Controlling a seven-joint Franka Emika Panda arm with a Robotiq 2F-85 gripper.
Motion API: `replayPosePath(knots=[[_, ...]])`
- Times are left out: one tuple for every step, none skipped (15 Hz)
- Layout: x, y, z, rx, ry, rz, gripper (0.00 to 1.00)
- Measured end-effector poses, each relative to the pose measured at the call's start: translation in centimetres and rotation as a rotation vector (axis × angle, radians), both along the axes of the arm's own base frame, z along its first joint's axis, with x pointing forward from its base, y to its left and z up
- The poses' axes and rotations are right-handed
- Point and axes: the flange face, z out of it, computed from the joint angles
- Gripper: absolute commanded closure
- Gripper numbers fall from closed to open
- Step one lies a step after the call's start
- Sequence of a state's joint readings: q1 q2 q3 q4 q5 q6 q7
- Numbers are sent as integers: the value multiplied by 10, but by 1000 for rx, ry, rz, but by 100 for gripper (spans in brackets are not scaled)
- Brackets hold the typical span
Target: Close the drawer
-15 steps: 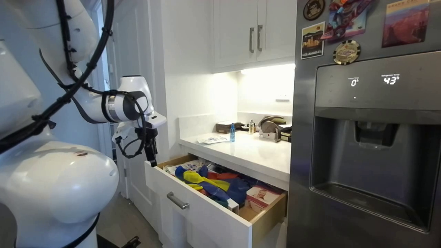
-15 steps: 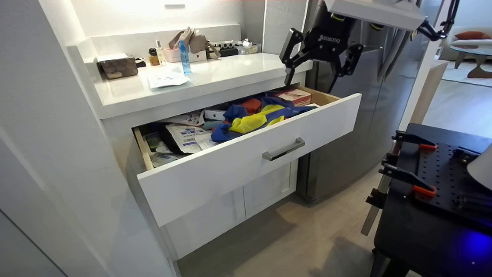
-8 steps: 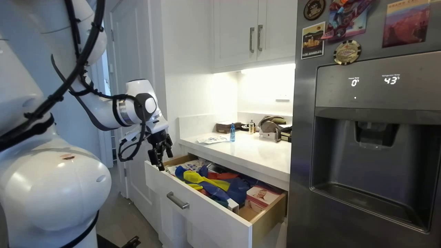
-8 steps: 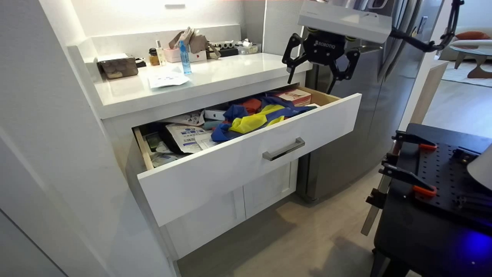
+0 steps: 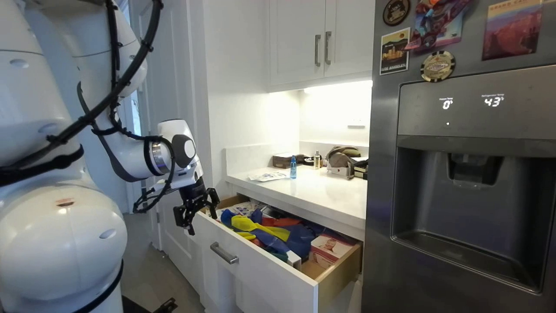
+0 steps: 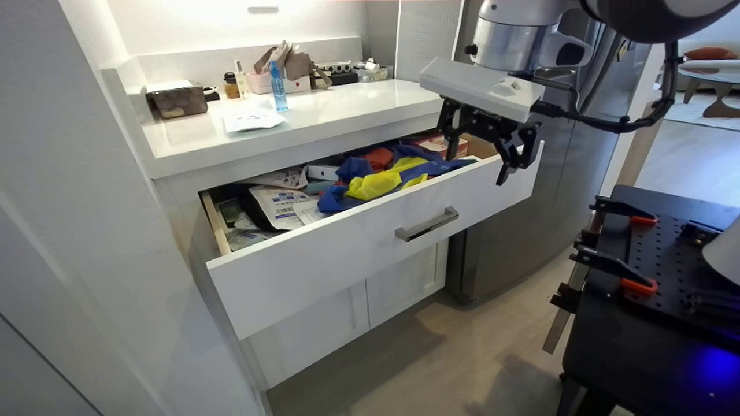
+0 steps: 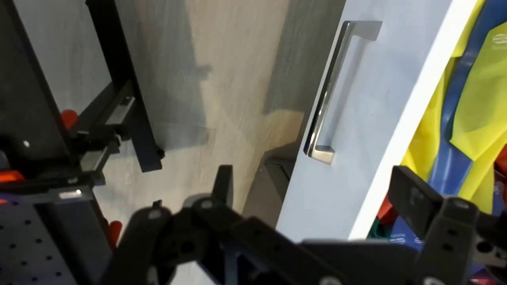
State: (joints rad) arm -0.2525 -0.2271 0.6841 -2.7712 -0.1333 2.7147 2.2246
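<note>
The wide white drawer stands pulled open in both exterior views [image 5: 278, 271] [image 6: 324, 260]. Its flat front also shows in the wrist view [image 7: 368, 103]. A metal bar handle [image 6: 426, 224] sits on the front, and it also shows in the wrist view [image 7: 326, 95]. Blue and yellow items [image 6: 376, 185] lie inside. My gripper [image 6: 476, 167] is open and empty, tilted at the handle's fridge-side end of the front. In the wrist view [image 7: 311, 172] one finger is over the floor and one over the contents, with the top edge between them. I cannot tell if they touch.
A white countertop [image 6: 335, 118] with a blue bottle [image 6: 278, 86] and bags is above the drawer. A grey fridge [image 6: 514, 231] stands beside it. A black table with clamps [image 6: 642, 323] stands in front. White cabinet doors [image 6: 404, 283] are below.
My gripper has come down and toward the drawer's front edge, and the wrist has turned and tilted. The jaws stay open. The drawer has not moved.
</note>
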Motion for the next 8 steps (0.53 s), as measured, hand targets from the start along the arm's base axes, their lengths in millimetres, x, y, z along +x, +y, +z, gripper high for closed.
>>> replayPosePath(knots=[[0, 2, -4, 10, -10, -38, 0], [0, 4, -7, 17, -27, -68, 0], [0, 6, -9, 20, -45, -95, 0], [0, 7, -11, 20, -64, -117, 0], [1, 7, -13, 18, -83, -138, 0], [0, 7, -15, 14, -100, -158, 0], [2, 4, -16, 13, -102, -169, 0], [5, 0, -16, 15, -103, -184, 0]])
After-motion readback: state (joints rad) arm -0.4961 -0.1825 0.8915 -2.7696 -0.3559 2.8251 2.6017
